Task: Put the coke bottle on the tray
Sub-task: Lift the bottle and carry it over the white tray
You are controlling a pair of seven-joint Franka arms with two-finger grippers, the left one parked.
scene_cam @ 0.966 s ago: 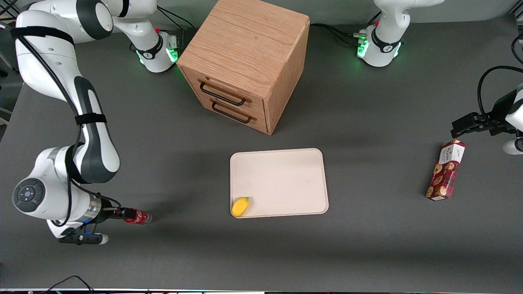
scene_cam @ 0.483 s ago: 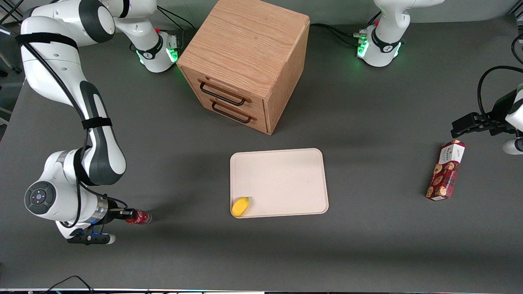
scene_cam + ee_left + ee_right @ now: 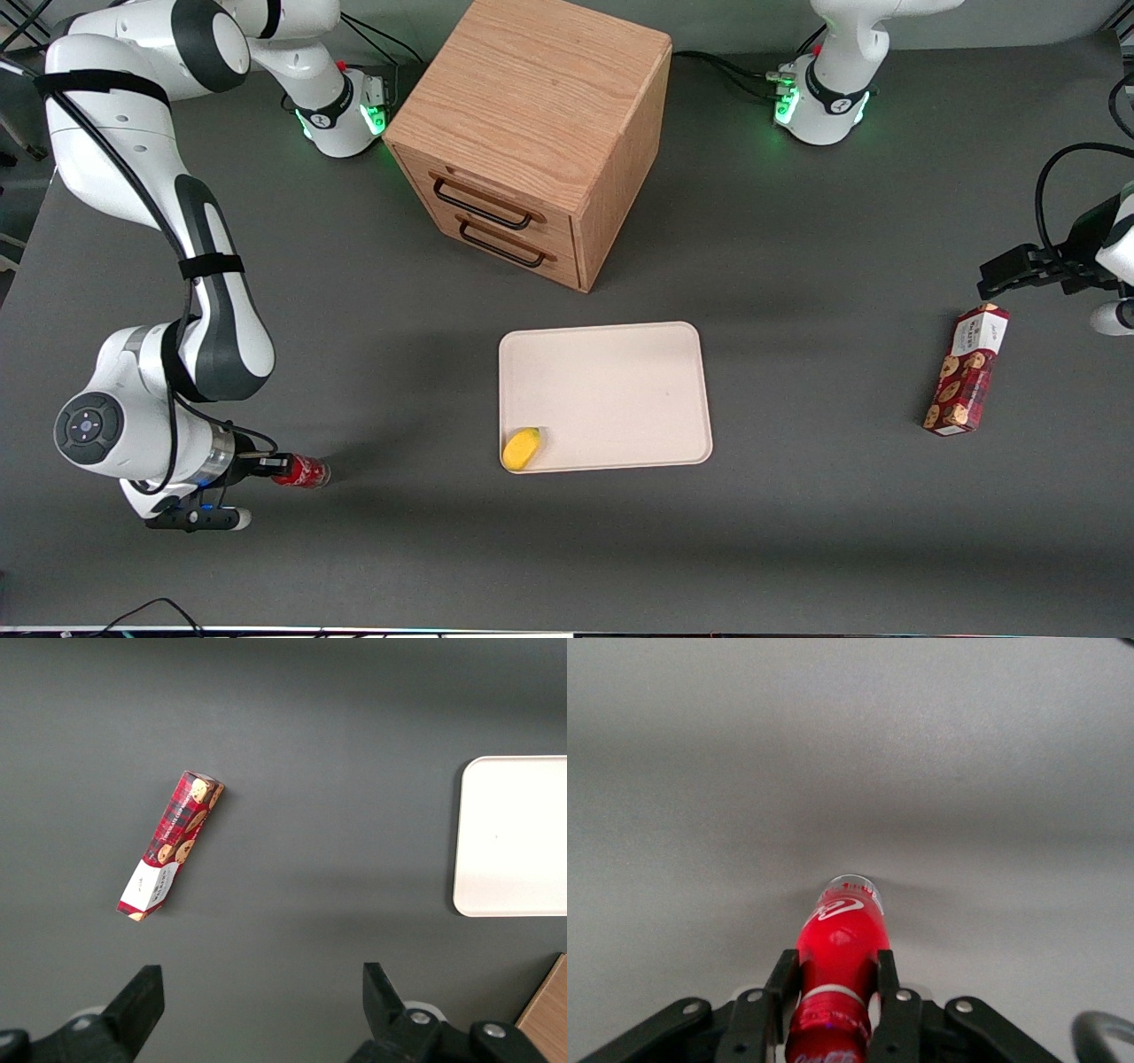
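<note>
Cabinet, cookie box and a yellow item on a dark table

A wooden cabinet (image 3: pixel 532 133) stands on the grey table (image 3: pixel 797 549), turned at an angle to the front camera. Its two drawers are shut, one above the other, each with a dark bar handle (image 3: pixel 483 206). A small yellow item (image 3: pixel 521 447) lies nearer the front camera than the cabinet, well apart from it. A red cookie box (image 3: pixel 967 370) lies flat toward the parked arm's end of the table, printed with cookies and white at one end. Black cables (image 3: pixel 726 71) run across the table near the cabinet.
</note>
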